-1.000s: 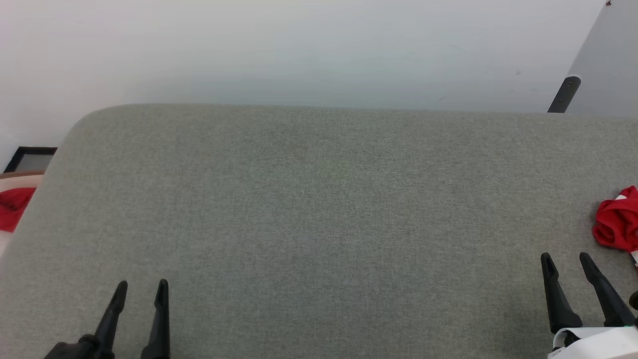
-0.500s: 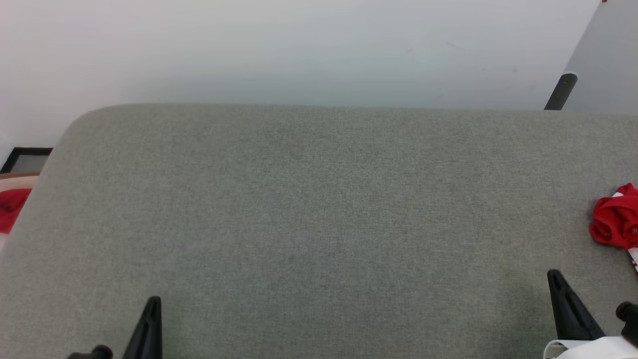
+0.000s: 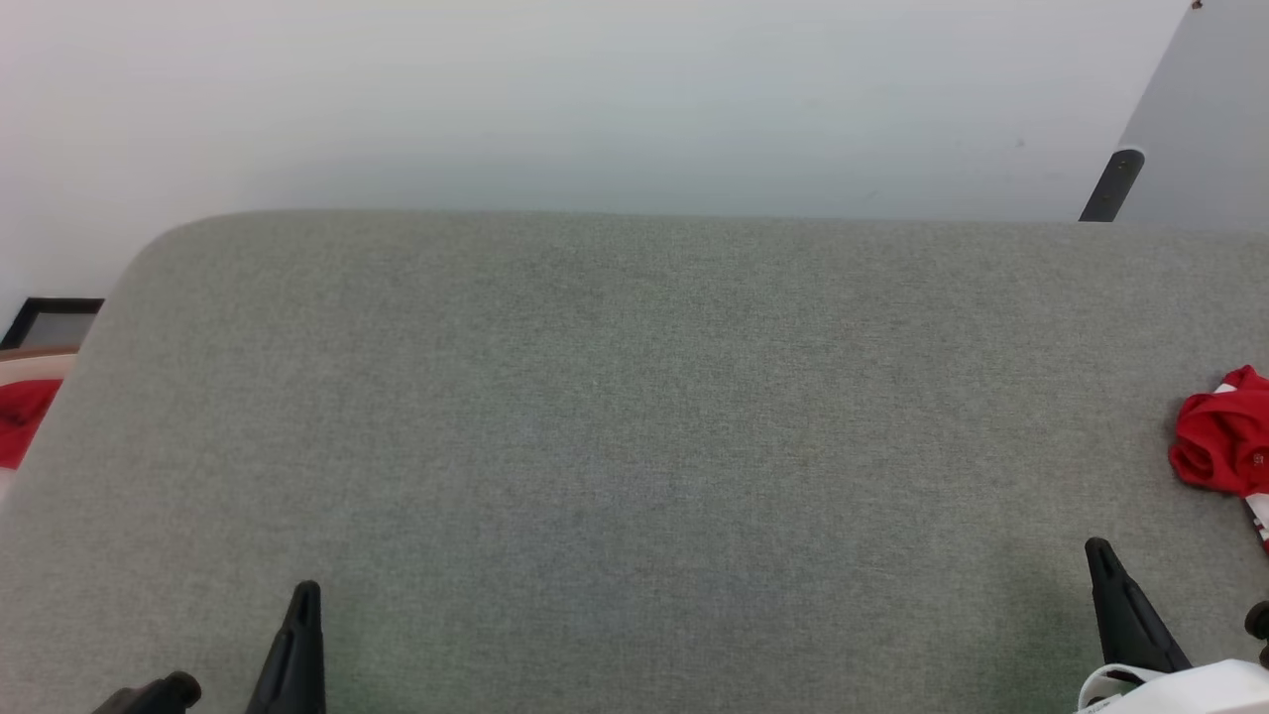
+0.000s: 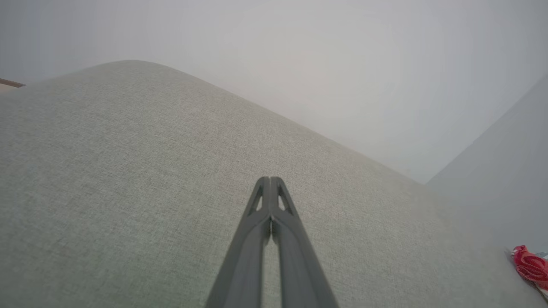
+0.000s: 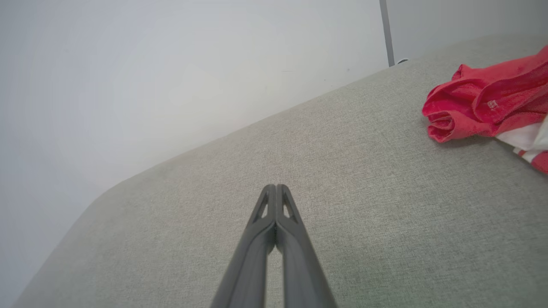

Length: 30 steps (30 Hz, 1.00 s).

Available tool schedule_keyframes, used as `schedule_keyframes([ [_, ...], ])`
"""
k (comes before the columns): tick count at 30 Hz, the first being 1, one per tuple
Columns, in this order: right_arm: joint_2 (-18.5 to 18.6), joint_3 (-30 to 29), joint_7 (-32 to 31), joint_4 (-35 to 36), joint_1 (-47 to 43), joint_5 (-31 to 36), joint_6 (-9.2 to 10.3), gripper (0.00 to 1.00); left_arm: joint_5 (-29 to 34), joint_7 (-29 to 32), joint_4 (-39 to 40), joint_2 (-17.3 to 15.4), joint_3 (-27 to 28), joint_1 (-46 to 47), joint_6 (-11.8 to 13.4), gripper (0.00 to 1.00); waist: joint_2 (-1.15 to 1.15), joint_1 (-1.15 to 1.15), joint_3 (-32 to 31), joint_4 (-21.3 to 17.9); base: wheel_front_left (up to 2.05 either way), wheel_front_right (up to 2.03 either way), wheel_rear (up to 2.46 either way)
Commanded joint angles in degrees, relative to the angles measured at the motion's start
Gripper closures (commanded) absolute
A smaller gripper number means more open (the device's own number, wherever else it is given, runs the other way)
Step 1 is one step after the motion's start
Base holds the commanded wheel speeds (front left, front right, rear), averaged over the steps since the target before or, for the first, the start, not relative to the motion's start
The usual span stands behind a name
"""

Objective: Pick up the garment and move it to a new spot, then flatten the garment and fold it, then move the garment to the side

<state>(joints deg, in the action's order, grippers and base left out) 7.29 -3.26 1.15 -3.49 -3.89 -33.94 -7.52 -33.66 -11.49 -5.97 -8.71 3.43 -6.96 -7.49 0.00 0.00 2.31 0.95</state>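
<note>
Left gripper (image 3: 304,593) and right gripper (image 3: 1097,551) both pinched closed, empty; garment (image 3: 1223,442) bunched at pad's (image 3: 634,397) right edge, near right gripper; spread its jaws first, then pinch a raised fold.

One grey fabric-covered surface (image 3: 634,416) spreads across the head view. On it lies one garment (image 3: 1224,441) — a single crumpled red jersey with white parts, at the right edge. Red cloth items number two in all, the other being one small red scrap (image 3: 20,421) beyond the surface's left edge. There are two grippers, one left gripper (image 4: 270,179) and one right gripper (image 5: 276,187), each with two dark fingers (image 4: 248,256) — four together. Near the scrap stands one black frame (image 3: 50,317); at the upper right, one dark slanted bar (image 3: 1110,186).
</note>
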Motion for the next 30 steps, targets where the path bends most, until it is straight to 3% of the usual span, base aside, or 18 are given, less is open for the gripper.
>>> schedule_keyframes([
  [1,0.2,-0.3,-0.2,0.4,1.8,-2.4,0.01,1.00,-2.5,0.6,0.4,-0.2,0.2,1.5,0.0,1.00,0.00,0.00,0.0,0.0,0.00,0.00,0.00],
  [30,-1.4,-1.3,-2.8,-3.6,5.1,-23.0,0.02,1.00,-23.6,6.4,-2.6,1.4,0.5,5.9,0.0,1.00,0.00,0.00,-0.6,-0.3,0.00,0.00,0.00],
])
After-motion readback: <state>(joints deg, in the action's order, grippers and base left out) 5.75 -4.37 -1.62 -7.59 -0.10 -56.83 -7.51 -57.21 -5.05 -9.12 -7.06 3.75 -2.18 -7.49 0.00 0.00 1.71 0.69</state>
